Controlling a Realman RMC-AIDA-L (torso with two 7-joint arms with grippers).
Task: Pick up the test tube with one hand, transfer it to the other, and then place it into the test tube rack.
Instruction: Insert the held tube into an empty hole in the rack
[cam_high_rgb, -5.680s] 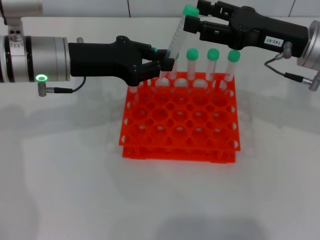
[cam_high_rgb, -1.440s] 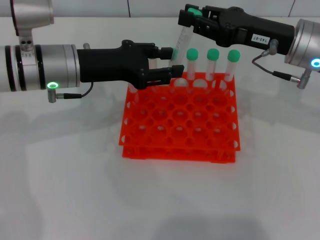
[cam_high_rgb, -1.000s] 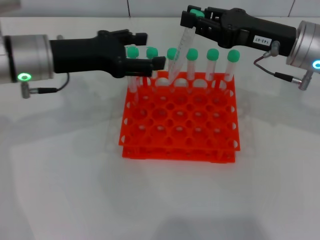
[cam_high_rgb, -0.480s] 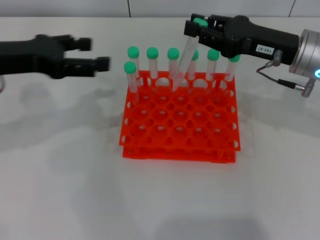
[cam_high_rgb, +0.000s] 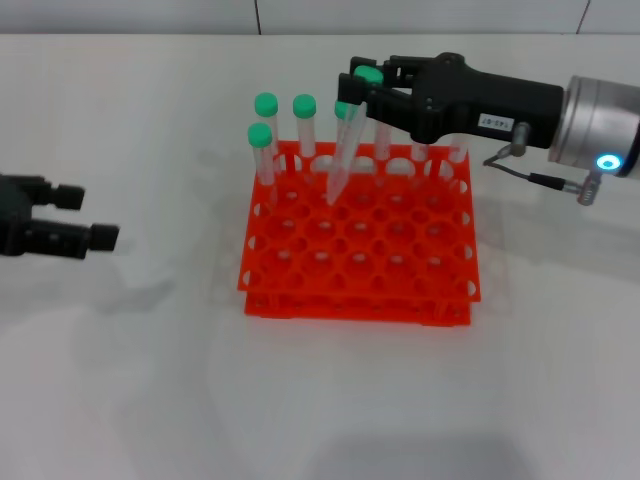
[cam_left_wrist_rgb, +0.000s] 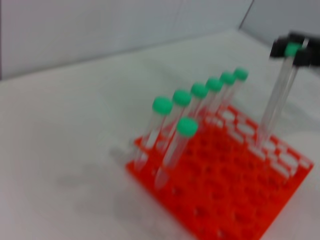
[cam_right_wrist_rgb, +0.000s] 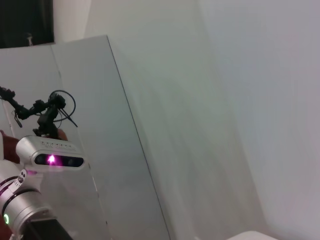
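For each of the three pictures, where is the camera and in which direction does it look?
Head view: on the robot's head, looking forward and down at the rack; left gripper and right gripper with the tube show.
Left wrist view: on the left arm, facing the rack; only the right gripper shows.
Right wrist view: faces up and away, at walls.
Head and left wrist views share the rack and the held tube.

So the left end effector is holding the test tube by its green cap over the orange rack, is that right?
Not quite: the head view shows the right end effector holding the test tube by its green cap, tilted over the orange rack. The left end effector is off to the side, holding nothing.
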